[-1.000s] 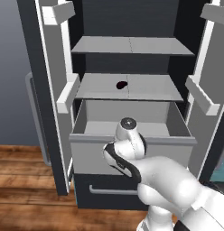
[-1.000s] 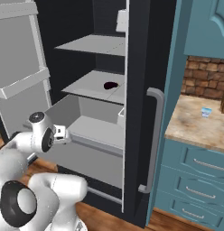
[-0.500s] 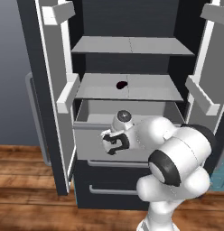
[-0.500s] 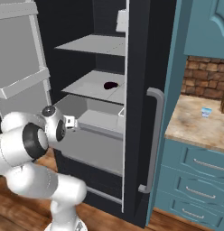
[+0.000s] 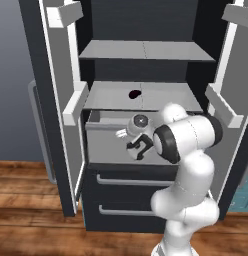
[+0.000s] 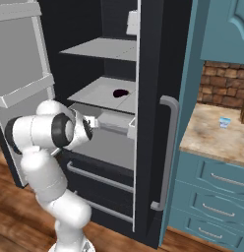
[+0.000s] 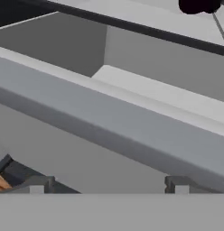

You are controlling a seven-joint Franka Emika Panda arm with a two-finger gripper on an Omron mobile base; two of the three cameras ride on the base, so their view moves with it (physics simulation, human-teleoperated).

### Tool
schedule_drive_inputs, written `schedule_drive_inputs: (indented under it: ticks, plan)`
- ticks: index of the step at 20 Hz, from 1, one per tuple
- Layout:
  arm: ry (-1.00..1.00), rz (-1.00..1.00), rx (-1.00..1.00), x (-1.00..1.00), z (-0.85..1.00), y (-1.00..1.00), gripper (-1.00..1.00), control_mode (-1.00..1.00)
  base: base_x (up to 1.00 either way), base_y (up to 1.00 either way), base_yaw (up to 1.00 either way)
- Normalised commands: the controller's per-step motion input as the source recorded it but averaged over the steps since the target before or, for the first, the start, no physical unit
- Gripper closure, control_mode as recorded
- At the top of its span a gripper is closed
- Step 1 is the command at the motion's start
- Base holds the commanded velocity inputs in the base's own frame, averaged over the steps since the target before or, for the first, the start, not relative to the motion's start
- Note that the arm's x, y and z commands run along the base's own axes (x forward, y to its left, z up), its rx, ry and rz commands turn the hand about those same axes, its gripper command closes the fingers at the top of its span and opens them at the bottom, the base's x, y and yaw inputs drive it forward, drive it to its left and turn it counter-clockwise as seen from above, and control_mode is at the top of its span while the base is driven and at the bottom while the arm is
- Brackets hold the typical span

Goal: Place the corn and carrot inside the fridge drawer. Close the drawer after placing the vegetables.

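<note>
no legible writing on fridge drawer (image 5: 111, 145)

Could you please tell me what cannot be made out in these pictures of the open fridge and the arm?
- Floor of the wide light-grey fridge drawer: in the left base view the front panel and the arm hide it; whether the corn and carrot lie inside cannot be told.
- Same drawer, hand view: the rim blocks most of the inside.
- Small dark blob on the flat grey shelf: too small to identify.
</note>
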Motion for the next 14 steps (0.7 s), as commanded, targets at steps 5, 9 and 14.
schedule_drive_inputs:
  ticks: [5, 9, 14]
  plan:
    - [-0.15, -0.12, 0.0, 1.0, -0.01, 0.06, -1.0, -1.0, 0.0, 0.0, 0.0]
    - [-0.06, -0.19, 0.0, 0.54, -0.11, 0.41, -1.0, -1.0, 0.0, 0.0, 0.0]
    - [-0.06, -0.2, 0.0, 0.03, -0.26, 0.45, -1.0, -1.0, 0.0, 0.0, 0.0]
